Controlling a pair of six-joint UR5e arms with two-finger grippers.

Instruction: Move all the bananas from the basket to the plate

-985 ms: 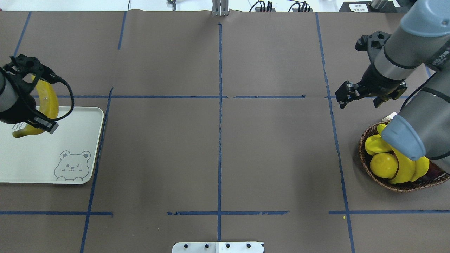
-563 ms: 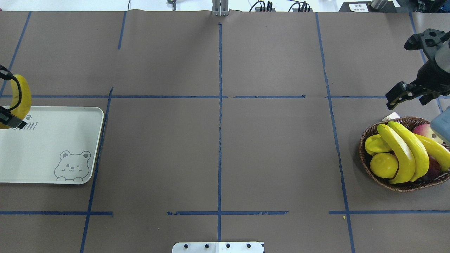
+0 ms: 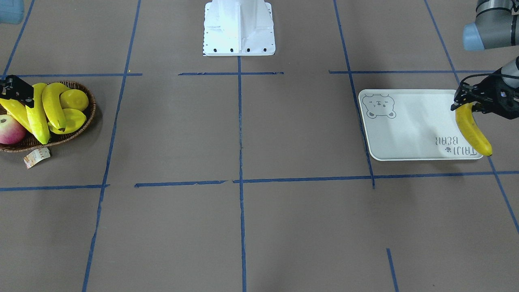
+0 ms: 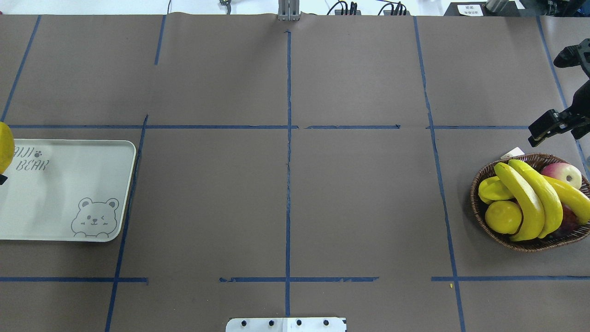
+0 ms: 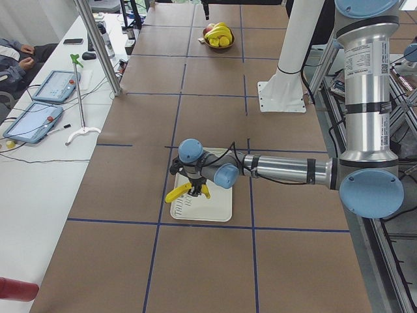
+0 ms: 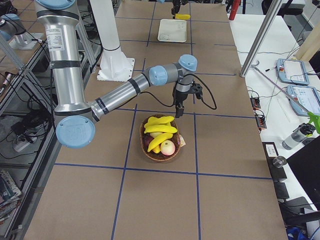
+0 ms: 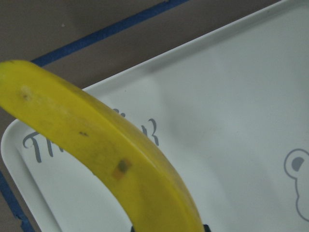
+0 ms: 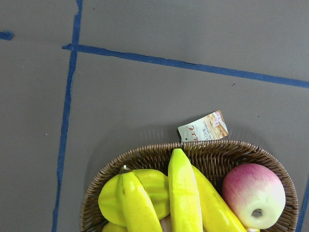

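Note:
My left gripper [image 3: 467,106] is shut on one yellow banana [image 3: 472,130] and holds it just above the lettered outer end of the off-white bear plate [image 3: 409,121]. The banana fills the left wrist view [image 7: 111,159] over the plate [image 7: 231,96]. In the overhead view only its edge [image 4: 3,145] shows beside the plate [image 4: 69,184]. Three bananas [image 4: 525,203] lie in the wicker basket [image 4: 479,216] at the right. My right gripper [image 4: 560,128] is open and empty, hovering just behind the basket's far rim. The right wrist view shows the basket [image 8: 145,154] below.
The basket also holds a ridged star fruit [image 4: 493,189], a round yellow fruit [image 4: 502,216] and a red-green apple [image 4: 560,174]. A paper tag [image 4: 512,152] lies at its far rim. Blue tape lines cross the brown table cover.
My left gripper has carried the banana leftward toward the plate's outer end. My right arm has swung right, off the basket, uncovering the fruit.

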